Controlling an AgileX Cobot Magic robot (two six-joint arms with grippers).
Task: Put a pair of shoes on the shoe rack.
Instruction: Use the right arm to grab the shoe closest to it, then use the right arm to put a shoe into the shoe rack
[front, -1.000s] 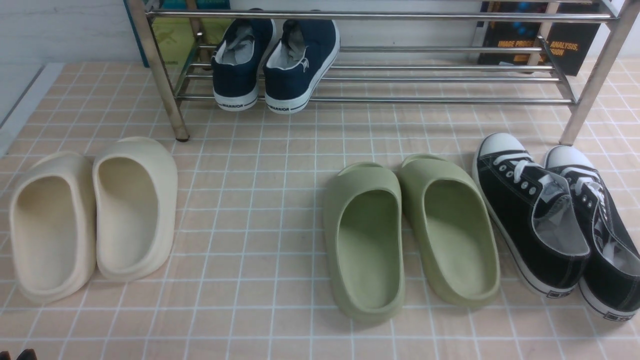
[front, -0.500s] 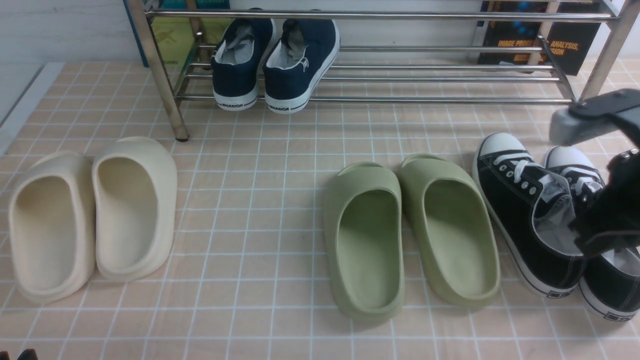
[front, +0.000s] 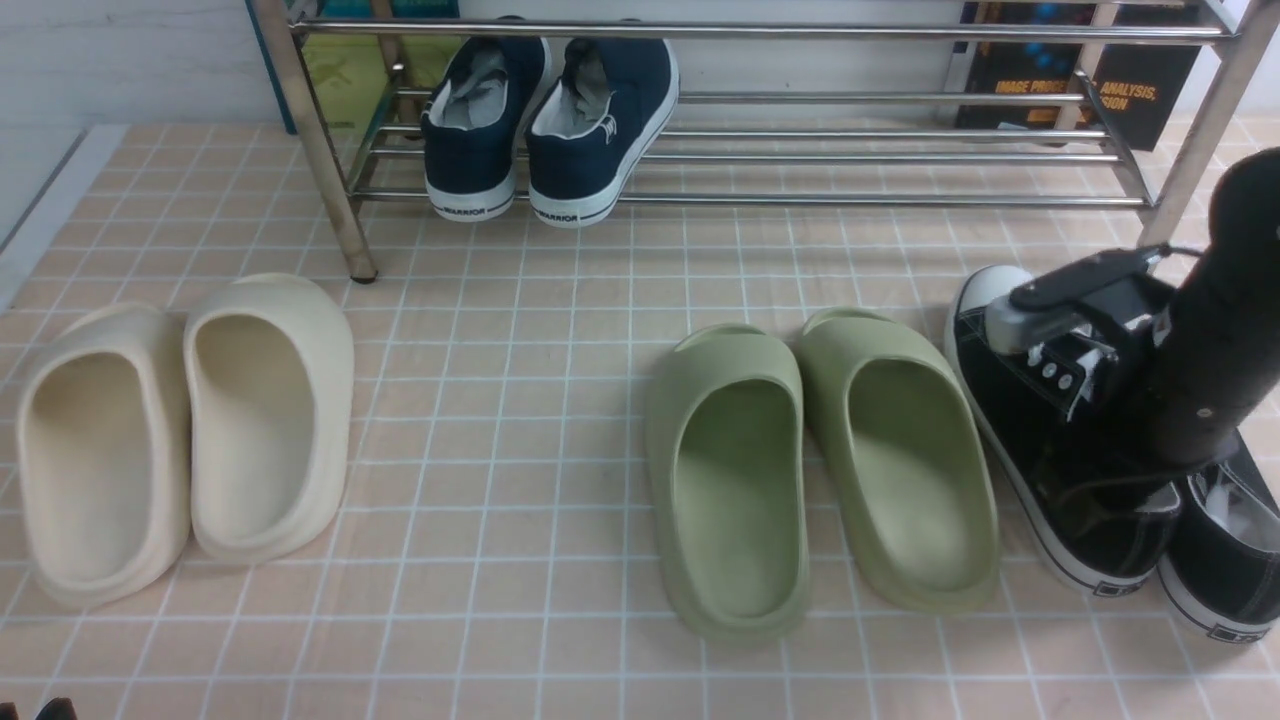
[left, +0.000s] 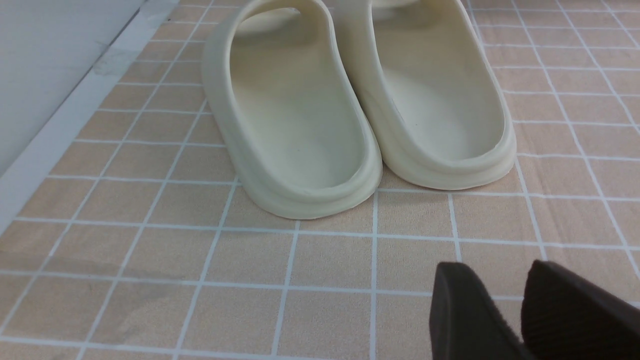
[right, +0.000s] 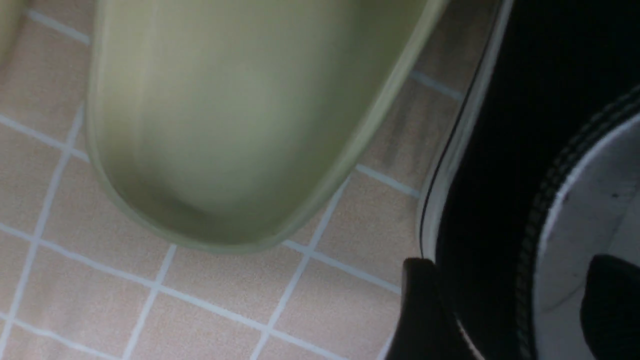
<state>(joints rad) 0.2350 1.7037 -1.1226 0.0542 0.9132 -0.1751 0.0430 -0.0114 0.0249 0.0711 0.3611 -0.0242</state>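
Note:
The two black canvas sneakers stand side by side on the tiled floor at the right: the left one (front: 1005, 400) and the right one (front: 1225, 575). My right gripper (front: 1115, 470) is down at the left sneaker, partly hiding both. In the right wrist view the gripper (right: 515, 305) is open and straddles the left sneaker's side wall (right: 490, 150), with one finger outside and one inside on the grey lining. The chrome shoe rack (front: 800, 198) stands at the back. My left gripper (left: 497, 280) is partly open and empty, low over the floor in front of the cream slides.
Navy "WARRIOR" sneakers (front: 540, 130) sit on the rack's left part. Green slides (front: 820, 470) lie just left of the black sneakers, close to my right gripper (right: 240, 125). Cream slides (front: 180, 430) lie at the far left (left: 350, 115). A book (front: 1130, 90) leans behind the rack.
My right arm has come into view from the right and dropped onto the left black sneaker, its fingers now straddling the shoe's wall. The shoes have not moved.

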